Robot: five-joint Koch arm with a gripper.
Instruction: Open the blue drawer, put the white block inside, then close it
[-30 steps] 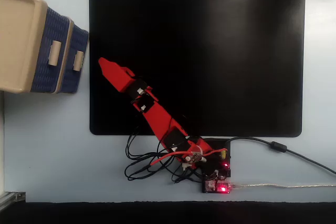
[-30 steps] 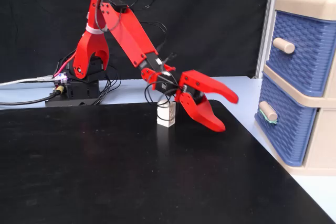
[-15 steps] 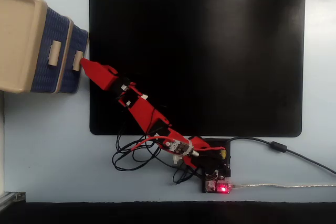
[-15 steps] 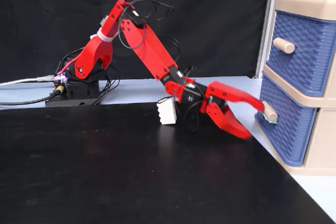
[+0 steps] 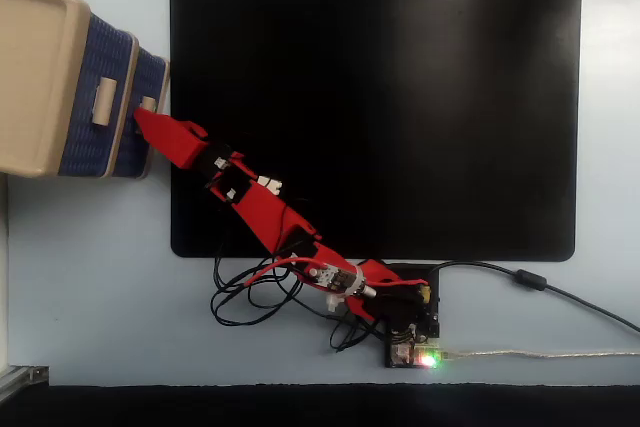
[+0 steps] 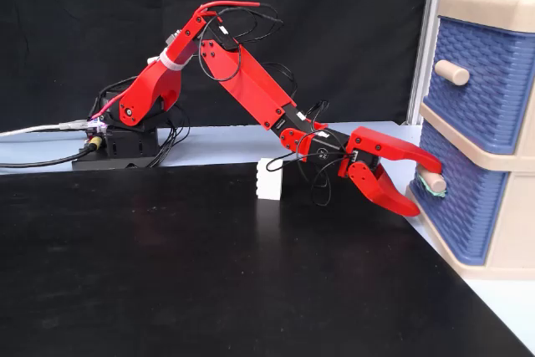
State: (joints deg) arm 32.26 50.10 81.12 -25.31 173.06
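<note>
Right now the red 3D-printed gripper (image 6: pixel 425 183) sits at the small beige cylindrical handle (image 6: pixel 431 180) of the dark blue weave-textured plastic bottom drawer (image 6: pixel 451 198) in the beige two-drawer cabinet (image 6: pixel 501 232). Jaws are apart: upper finger runs over the handle, lower finger sits below it, handle between the tips. Whether they touch it I can't tell. The drawer front looks flush with the cabinet, not pulled out.

In the top-down fixed view the gripper (image 5: pixel 140 115) tip overlaps the bottom drawer's handle (image 5: pixel 148 103); jaws stack one behind the other there, so no gap reads.

The tiny white squarish block (image 6: pixel 269 179) with one notched edge stands upright on the black rectangular mat (image 6: pixel 209 273), near the mat's far edge, just beside the red arm's (image 6: pixel 251 89) forearm and well apart from the drawer. In the top-down view the arm covers only part of it.

The upper blue drawer (image 6: pixel 481 81) with its own beige handle (image 6: pixel 451 72) is shut. The arm base (image 5: pixel 405 312) sits off the mat's near edge on the pale blue table (image 5: pixel 90 277), with black cables (image 5: pixel 245 292) looped beside it.
</note>
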